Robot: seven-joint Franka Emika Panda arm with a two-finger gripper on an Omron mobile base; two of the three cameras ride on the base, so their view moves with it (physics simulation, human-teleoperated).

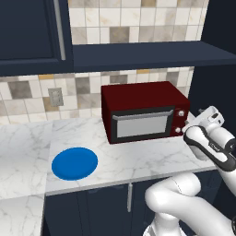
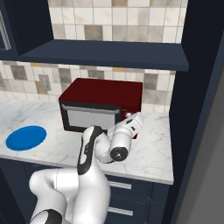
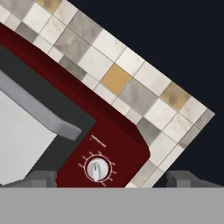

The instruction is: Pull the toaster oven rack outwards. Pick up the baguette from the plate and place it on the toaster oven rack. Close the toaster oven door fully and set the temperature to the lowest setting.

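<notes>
The dark red toaster oven (image 1: pixel 143 99) stands on the counter against the tiled wall. Its door (image 1: pixel 140 124) is shut, with the silver handle (image 3: pixel 39 107) along the top edge. The rack and the baguette are hidden. The blue plate (image 1: pixel 74 163) lies bare on the counter, left of the oven and nearer the front. My gripper (image 3: pixel 113 179) is open and holds nothing. It hovers just in front of the oven's right panel, with a pale knob (image 3: pixel 97 169) close ahead between the fingertips (image 3: pixel 41 178). From the base, my gripper (image 1: pixel 192 120) is at the oven's right front corner.
A dark shelf (image 1: pixel 152 55) and cabinets hang above the oven. A tall dark cabinet side (image 2: pixel 197 109) closes off the counter on the right. A wall socket (image 1: pixel 56 97) sits on the tiles to the left. The marble counter (image 1: pixel 138 159) runs left past the plate.
</notes>
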